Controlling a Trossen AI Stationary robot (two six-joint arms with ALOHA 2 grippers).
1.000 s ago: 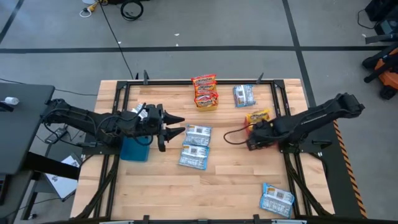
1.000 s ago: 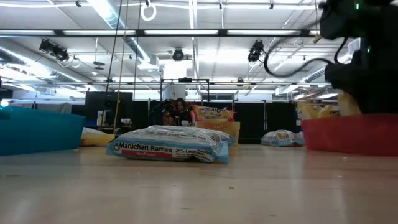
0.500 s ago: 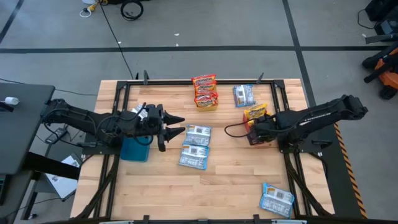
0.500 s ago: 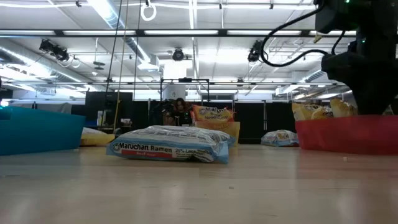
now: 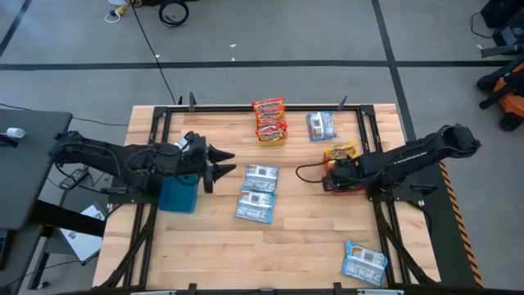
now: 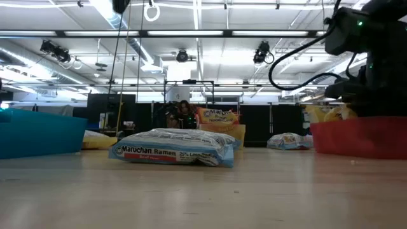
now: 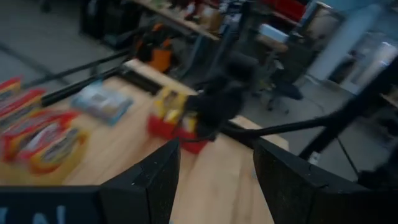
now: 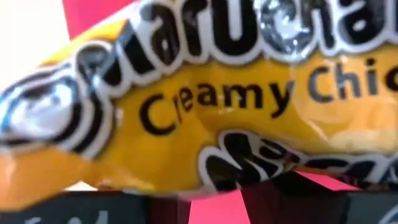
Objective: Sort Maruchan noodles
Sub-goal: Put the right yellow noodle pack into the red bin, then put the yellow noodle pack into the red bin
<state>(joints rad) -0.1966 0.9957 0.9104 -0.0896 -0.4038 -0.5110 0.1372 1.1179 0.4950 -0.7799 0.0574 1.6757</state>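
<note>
Two blue-and-white packets (image 5: 257,193) lie flat mid-table; the nearest one (image 6: 175,147) faces the low view. Red-and-white packets (image 5: 270,120) sit in a yellow bin at the far edge. One blue packet (image 5: 321,125) lies beside them and another (image 5: 363,262) at the near edge. A yellow packet (image 5: 340,152) (image 8: 205,99) rests on the red bin (image 5: 334,182) (image 6: 359,137). My right gripper (image 5: 329,179) (image 8: 214,208) is at that bin, with a narrow gap between its fingers. My left gripper (image 5: 223,163) (image 7: 216,149) hovers open beside the blue bin (image 5: 178,197). My right gripper is low at the red bin, just under the yellow packet's near edge (image 8: 186,174). I cannot tell whether its fingers touch the packet or the bin, because the packet fills the wrist view and the arm covers the spot from above.
The table has a black frame rail (image 5: 262,106) along its far edge and rails down both sides. A black cable (image 5: 304,172) loops out from the right gripper. Bare wood lies along the near part of the table, between the middle packets and the near-right packet.
My left gripper has drawn back a little toward the table's left edge, still open. My right gripper went slightly toward the far edge and came back, and the red bin shifted a little with it in the low view.
</note>
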